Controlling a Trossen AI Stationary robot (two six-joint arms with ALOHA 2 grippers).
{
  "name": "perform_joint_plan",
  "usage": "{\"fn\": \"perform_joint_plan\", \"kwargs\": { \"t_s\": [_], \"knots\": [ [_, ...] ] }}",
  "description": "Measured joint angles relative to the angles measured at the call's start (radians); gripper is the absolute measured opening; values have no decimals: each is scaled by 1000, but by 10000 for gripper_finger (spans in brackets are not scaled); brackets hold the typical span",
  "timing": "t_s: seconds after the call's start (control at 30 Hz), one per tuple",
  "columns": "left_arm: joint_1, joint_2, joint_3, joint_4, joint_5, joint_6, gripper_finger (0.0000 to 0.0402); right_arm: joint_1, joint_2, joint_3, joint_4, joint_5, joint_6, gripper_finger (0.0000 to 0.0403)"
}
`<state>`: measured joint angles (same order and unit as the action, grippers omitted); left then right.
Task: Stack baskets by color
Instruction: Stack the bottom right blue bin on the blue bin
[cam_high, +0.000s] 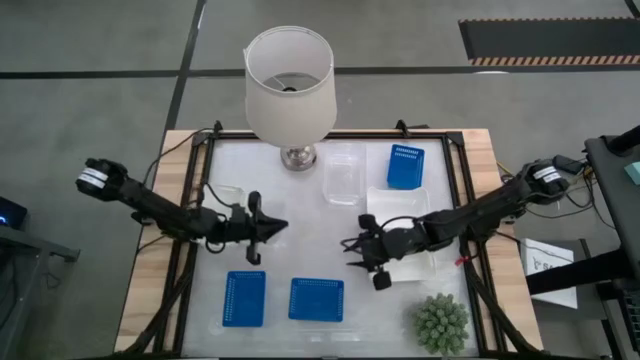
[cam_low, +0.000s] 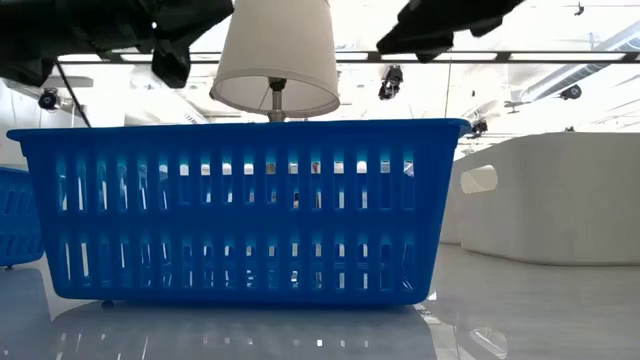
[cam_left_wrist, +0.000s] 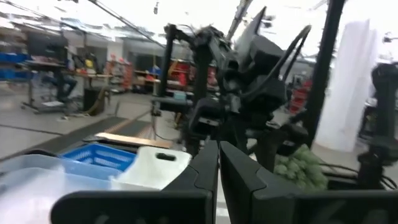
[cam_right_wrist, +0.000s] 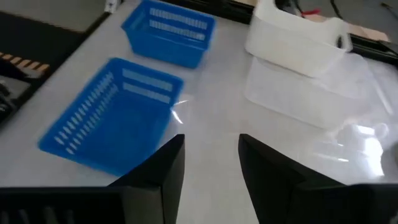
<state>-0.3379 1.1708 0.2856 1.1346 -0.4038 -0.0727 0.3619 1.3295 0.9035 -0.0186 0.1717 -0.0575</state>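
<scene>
Here the right gripper (cam_high: 362, 262) hangs with jaws open and empty near the blue baskets (cam_high: 316, 299), left gripper (cam_high: 272, 228) shut.

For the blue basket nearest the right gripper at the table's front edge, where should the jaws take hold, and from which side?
Probably a long side wall of the blue basket, taken from above. It sits upright and open-topped with thin slotted walls, so one jaw could go inside and one outside the rim. The right gripper hovers open just behind it; the plant stands well clear of its right end.

Grey concrete floor (cam_high: 90, 40) (dark seams, one hazard-striped mat (cam_high: 548, 40)), bright workshop shelving (cam_left_wrist: 37, 62) beyond.
</scene>
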Motion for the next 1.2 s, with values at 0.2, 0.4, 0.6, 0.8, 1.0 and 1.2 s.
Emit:
{"fn": "perform_joint_plan", "kwargs": {
  "t_s": [0.2,0.4,0.6,0.8,1.0,1.2],
  "knots": [
    [-63,86,46,1,2,0,0,60,97,89,-61,0,67,173],
    [-106,131,62,3,1,0,0,92,207,159,-75,2,105,178],
    [-116,126,66,8,-3,0,0,93,320,259,-120,3,133,178],
    [-116,104,62,8,-6,8,0,92,409,348,-170,-42,112,178],
    [-116,103,61,6,-8,7,0,92,468,404,-167,-45,101,178],
    [-116,103,56,8,-9,7,0,89,504,450,-170,3,98,178]
  ]
}}
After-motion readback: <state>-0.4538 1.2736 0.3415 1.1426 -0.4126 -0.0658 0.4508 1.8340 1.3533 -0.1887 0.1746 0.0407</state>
